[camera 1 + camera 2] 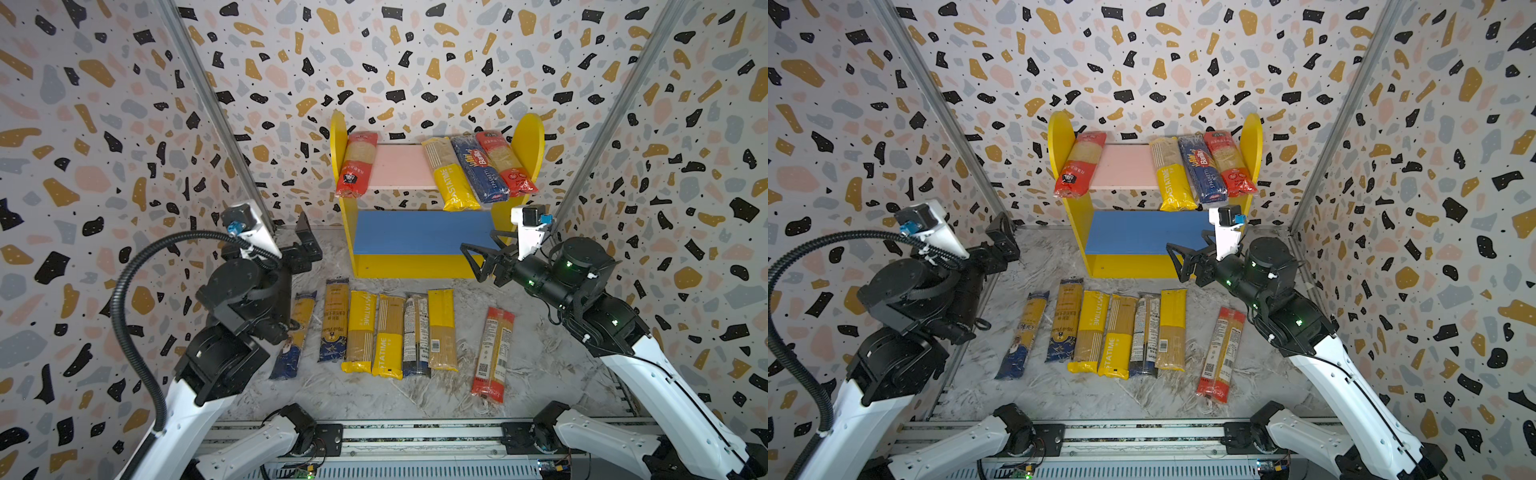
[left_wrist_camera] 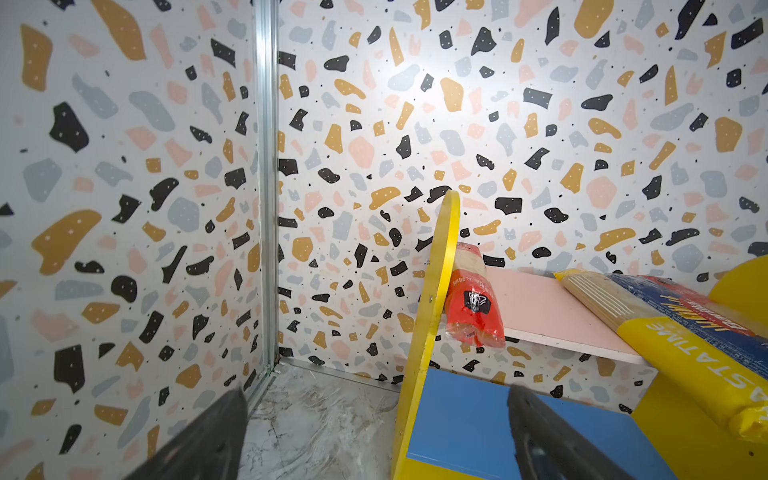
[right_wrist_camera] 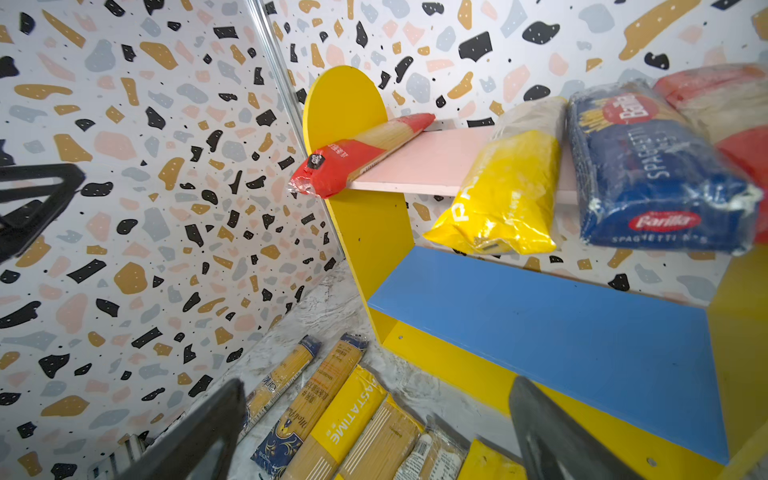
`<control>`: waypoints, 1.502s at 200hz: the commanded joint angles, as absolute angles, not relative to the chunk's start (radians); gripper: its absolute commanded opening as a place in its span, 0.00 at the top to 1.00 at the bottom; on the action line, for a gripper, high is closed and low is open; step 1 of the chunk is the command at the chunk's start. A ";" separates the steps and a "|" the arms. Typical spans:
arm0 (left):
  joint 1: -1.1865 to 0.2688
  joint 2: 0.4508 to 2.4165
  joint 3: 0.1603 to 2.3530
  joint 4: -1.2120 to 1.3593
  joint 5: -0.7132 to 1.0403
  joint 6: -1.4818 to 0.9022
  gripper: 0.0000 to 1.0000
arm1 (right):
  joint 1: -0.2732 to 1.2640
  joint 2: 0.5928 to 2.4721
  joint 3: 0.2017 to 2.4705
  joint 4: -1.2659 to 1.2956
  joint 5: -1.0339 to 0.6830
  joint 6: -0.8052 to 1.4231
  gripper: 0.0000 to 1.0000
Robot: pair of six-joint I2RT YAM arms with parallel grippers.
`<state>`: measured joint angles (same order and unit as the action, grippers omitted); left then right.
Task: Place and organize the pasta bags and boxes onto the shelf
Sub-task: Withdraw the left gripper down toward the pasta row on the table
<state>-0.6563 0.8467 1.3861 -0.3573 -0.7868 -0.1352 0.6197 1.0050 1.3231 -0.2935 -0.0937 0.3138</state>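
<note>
The shelf (image 1: 528, 141) stands against the back wall, with a pink upper board (image 1: 399, 166) and a bare blue lower board (image 1: 419, 232). A red packet (image 1: 356, 164) lies at the pink board's left end. A yellow packet (image 1: 451, 174), a blue Barilla packet (image 1: 478, 168) and another red packet (image 1: 505, 164) lie at its right end. Several pasta packets (image 1: 374, 332) lie in a row on the floor, and a red one (image 1: 492, 353) lies apart to their right. My left gripper (image 1: 307, 245) hangs open and empty left of the shelf. My right gripper (image 1: 480, 243) is open and empty before the blue board's right end.
The marble floor (image 1: 374, 399) is closed in by patterned walls with metal corner posts (image 1: 216, 104). The arms' base rail (image 1: 415, 432) runs along the front edge. In the left wrist view the shelf's yellow side (image 2: 436, 291) rises close by.
</note>
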 commanded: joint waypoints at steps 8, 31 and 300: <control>-0.654 0.823 1.280 -0.442 -0.760 -0.276 0.04 | 0.626 1.015 1.292 -0.358 -0.028 0.353 0.01; -0.655 0.806 1.164 -0.453 -0.708 -0.331 0.05 | 0.631 1.001 1.250 -0.379 -0.020 0.359 0.01; -1.076 1.633 0.949 0.057 -0.339 -0.600 0.04 | 0.660 0.876 0.973 -0.618 0.265 0.549 0.01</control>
<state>-1.0317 1.5654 0.8856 0.0242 -0.3428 -0.5697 0.6731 0.9016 0.9249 -0.5701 0.2184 0.5526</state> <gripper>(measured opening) 0.955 0.989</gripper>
